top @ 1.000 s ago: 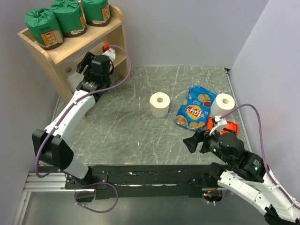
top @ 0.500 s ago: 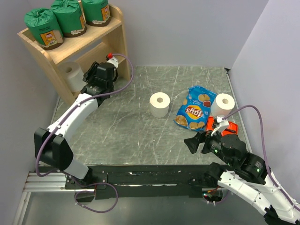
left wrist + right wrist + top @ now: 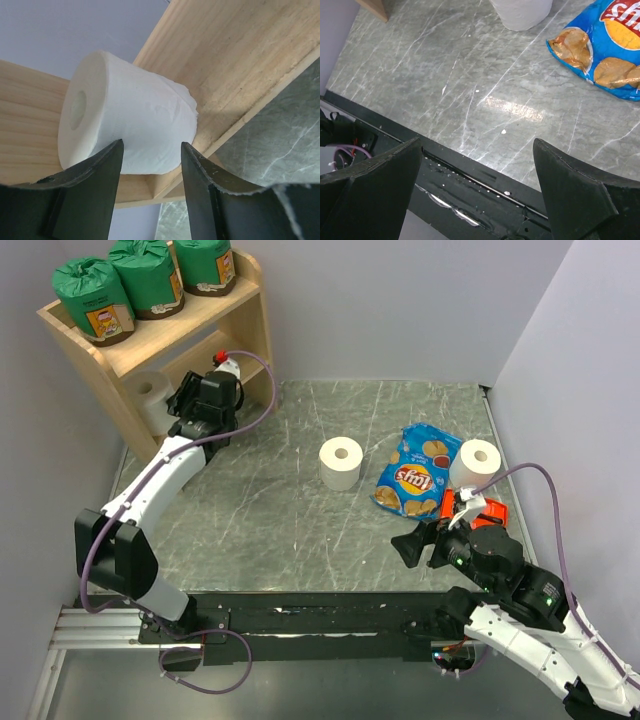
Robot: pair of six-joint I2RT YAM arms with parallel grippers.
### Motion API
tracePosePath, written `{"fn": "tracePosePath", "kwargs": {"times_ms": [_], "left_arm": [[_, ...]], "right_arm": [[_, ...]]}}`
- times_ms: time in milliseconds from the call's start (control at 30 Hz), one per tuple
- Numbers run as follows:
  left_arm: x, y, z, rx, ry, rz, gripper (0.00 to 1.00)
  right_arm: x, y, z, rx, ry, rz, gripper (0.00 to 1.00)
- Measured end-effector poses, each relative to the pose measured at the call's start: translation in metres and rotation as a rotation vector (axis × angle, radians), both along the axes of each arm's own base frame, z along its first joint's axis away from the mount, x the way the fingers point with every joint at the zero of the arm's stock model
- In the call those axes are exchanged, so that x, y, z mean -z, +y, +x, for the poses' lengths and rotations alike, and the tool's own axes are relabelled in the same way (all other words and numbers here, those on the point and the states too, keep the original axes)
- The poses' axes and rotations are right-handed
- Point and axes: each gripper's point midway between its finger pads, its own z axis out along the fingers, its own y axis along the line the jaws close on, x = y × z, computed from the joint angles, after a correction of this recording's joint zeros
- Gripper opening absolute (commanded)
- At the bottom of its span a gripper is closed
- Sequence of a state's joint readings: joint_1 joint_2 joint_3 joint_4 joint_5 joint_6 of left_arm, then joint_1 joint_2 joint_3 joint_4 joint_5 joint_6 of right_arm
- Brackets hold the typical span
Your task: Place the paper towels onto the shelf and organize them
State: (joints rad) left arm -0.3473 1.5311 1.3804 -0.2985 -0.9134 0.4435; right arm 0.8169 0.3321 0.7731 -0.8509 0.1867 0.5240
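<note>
The wooden shelf (image 3: 252, 328) stands at the far left. Three green-wrapped paper towel rolls (image 3: 145, 278) stand on its top tier. One bare white roll (image 3: 150, 400) lies on its lower tier and fills the left wrist view (image 3: 130, 125). My left gripper (image 3: 181, 406) is open just in front of that roll (image 3: 151, 146), with its fingers apart and holding nothing. Two more white rolls stand on the table, one in the middle (image 3: 340, 462) and one at the right (image 3: 473, 462). My right gripper (image 3: 408, 546) is open and empty over the table's near edge (image 3: 476, 145).
A blue snack bag (image 3: 415, 472) lies between the two table rolls and shows in the right wrist view (image 3: 600, 45). A flat red packet (image 3: 484, 510) lies by the right arm. The black rail (image 3: 320, 605) runs along the near edge. Grey walls close in both sides.
My left gripper has drawn back out of the lower tier, uncovering the white roll left lying there, then edged slightly left. The right arm has barely moved.
</note>
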Motion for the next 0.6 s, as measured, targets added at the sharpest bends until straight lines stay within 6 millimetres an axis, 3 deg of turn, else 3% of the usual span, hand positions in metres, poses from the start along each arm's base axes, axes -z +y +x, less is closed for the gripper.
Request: {"fn": "tracePosePath", "kwargs": {"times_ms": [300,467,600], "left_arm": [[-0.001,-0.004,0.007,0.004,-0.017,-0.087,0.63],[-0.006,-0.037,0.008,0.16,-0.062,-0.282,0.77],[-0.025,-0.07,-0.016,0.348,-0.144,-0.493,0.85]], "right_arm": [[-0.003,0.005,-0.002,-0.013,0.009,0.033,0.98],[-0.006,0.016,0.005,-0.015,0.018,0.048,0.98],[0.003,0.029,0.019,-0.001,0.061,0.014,0.99]]}}
